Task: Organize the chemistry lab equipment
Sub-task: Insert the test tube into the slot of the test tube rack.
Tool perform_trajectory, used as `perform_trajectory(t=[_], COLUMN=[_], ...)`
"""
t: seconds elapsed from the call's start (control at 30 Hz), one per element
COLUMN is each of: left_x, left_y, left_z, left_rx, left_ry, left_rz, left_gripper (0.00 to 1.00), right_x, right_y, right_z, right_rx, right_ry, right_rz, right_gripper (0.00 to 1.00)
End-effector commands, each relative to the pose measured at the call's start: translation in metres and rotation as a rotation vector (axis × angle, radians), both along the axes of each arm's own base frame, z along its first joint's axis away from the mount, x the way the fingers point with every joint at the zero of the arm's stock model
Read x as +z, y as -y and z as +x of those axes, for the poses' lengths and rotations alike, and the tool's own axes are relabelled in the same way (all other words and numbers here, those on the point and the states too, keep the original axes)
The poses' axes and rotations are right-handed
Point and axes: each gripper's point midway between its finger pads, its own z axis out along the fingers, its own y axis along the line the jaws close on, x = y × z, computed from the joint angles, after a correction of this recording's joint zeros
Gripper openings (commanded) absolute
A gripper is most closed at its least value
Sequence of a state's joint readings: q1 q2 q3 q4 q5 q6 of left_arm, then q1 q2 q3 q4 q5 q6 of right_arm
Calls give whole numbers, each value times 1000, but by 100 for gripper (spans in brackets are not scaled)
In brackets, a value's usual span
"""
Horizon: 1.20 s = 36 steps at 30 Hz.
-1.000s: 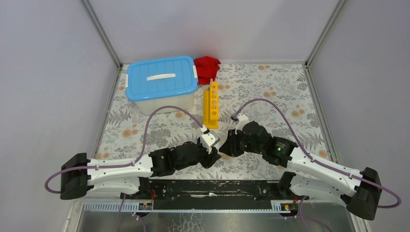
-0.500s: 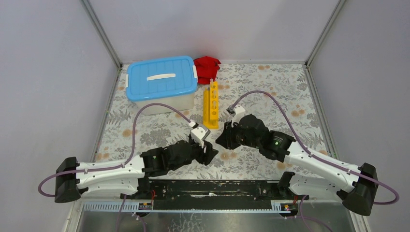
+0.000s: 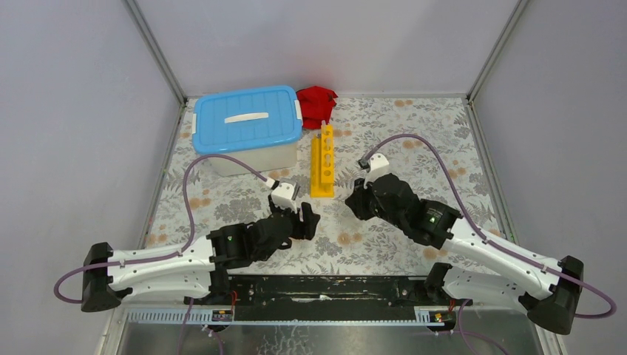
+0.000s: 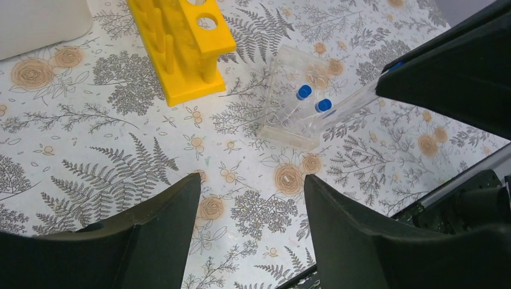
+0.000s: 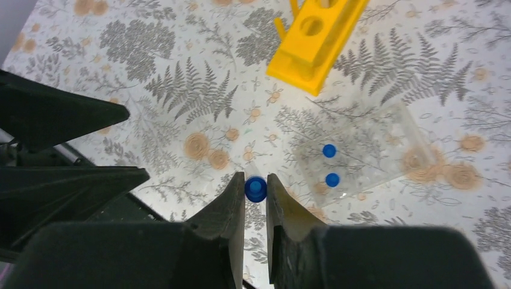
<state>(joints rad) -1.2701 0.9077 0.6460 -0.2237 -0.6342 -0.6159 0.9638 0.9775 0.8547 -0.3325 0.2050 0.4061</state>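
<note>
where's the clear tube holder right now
The holder sits just right of the yellow rack's near end; in the right wrist view it's right of the right claw.

On the fern-printed table [image 3: 414,133], a blue-lidded tub [image 3: 248,122], a red cloth [image 3: 316,103], a yellow rack [image 3: 323,161] and a clear tube holder [image 5: 373,144] are seen resting.

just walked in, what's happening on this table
The right gripper is shut on a small blue-capped tube, holding it just short of the clear tube holder, which already has two capped tubes in it. The left gripper is open and empty nearby. The yellow rack sits just beyond the holder, and the blue-lidded tub is closed at the far left.
</note>
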Motion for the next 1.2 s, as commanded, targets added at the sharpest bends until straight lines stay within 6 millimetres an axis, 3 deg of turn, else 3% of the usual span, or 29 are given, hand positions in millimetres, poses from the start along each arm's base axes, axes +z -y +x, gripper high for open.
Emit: perform_trajectory(t=[0.0,0.23,0.57,1.17], left_x=[15,8,4,-26], left_y=[-3,0,2,8], left_z=[8,8,11,35], left_rx=[82,85,97,88], left_ry=[5,-8,-11,-145], left_rz=[-44,-31,-16,-18], left_gripper=[71,71,73,74], right_x=[31,27,-2,-46], right_y=[22,52,86,85], right_z=[21,31,31,31], right_rx=[-101,-212,-303,-358], right_ry=[131,187,204,142], right_rz=[-28,-125,-255,-288], right_gripper=[4,4,2,2])
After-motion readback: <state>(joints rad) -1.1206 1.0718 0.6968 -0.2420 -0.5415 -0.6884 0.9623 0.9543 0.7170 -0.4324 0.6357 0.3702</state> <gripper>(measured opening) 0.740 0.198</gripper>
